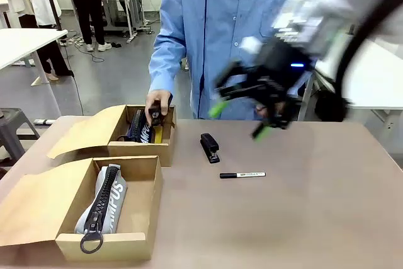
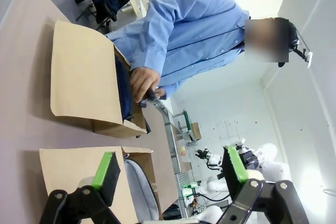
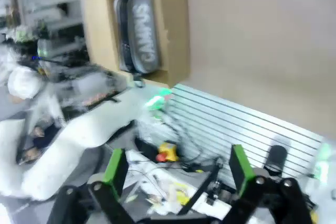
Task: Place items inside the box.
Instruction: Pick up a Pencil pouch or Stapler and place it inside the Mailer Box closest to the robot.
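Reading the table (image 1: pixel 302 218) from my left, I am finding the task partly done. The near box (image 1: pixel 126 244) is sitting open at the front-left corner with the grey pouch (image 1: pixel 101 203) lying flat inside it, ring pull towards me, so I am counting that item as placed. Just behind it the far box (image 1: pixel 141 150) is holding a dark zipped pouch (image 1: pixel 137 127). The person's hand (image 1: pixel 157 104) is reaching down into its right end around something small and black. It is possibly a stapler, but the hand is covering too much of it for me to be sure.

Further right, two items are lying out on the bare tabletop. A black stapler (image 1: pixel 210 147) is lying near the far box, and the marker pen (image 1: pixel 242 174) is lying a little nearer to me, apart from it. Those two are what I am judging to be left.

Above and behind them my right gripper (image 1: pixel 240 120) is hanging in the air, smeared in the front view, its fingers spread wide with nothing between them. My left gripper (image 2: pixel 168 166) is likewise gaping and empty in its wrist view, looking over both boxes. The right one is sitting closer to the loose items, so I am expecting it to suit the stapler best.
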